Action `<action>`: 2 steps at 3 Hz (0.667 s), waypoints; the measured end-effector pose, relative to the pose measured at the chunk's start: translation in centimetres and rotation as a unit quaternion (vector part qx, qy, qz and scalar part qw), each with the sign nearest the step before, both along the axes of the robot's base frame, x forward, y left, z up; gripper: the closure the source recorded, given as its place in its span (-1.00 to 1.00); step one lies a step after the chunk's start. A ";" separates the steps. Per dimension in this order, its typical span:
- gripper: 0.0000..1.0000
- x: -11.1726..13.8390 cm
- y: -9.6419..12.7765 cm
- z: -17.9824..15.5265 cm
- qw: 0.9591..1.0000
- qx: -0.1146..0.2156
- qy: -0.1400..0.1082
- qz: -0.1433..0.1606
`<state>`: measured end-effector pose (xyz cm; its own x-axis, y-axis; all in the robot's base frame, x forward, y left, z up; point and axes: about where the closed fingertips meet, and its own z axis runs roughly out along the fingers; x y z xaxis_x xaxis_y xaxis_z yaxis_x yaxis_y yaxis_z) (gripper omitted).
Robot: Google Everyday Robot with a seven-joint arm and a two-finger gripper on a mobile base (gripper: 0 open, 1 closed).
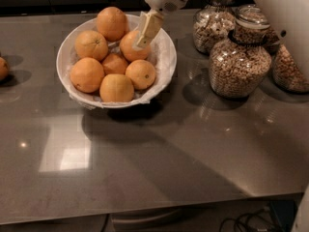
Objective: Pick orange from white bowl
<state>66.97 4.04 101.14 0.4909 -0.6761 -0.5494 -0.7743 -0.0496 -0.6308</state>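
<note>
The white bowl (166,57) with a crinkled paper lining stands at the back left of the grey counter and holds several oranges. My gripper (141,40) reaches down from the top of the view over the bowl's back right part. Its cream tip hovers above a deep orange, round orange (128,50), which it partly covers. A large orange (112,23) lies just left of the gripper at the back of the bowl. A smaller orange with a green stem dot (141,74) and a paler yellowish one (117,88) lie at the front.
Glass jars of grain stand to the right of the bowl, the nearest one (239,64) in front and others (212,28) behind. The white arm (277,13) crosses above them. Another orange (3,67) lies at the counter's left edge. The counter's front edge runs along the bottom.
</note>
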 end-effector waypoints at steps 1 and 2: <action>-0.72 1.1 0.7 0.6 1.000 0.009 -0.004 0.002; -0.50 1.7 1.0 0.9 1.000 0.009 -0.005 0.001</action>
<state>68.63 5.03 102.05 0.4974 -0.6651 -0.5569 -0.7676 -0.0385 -0.6397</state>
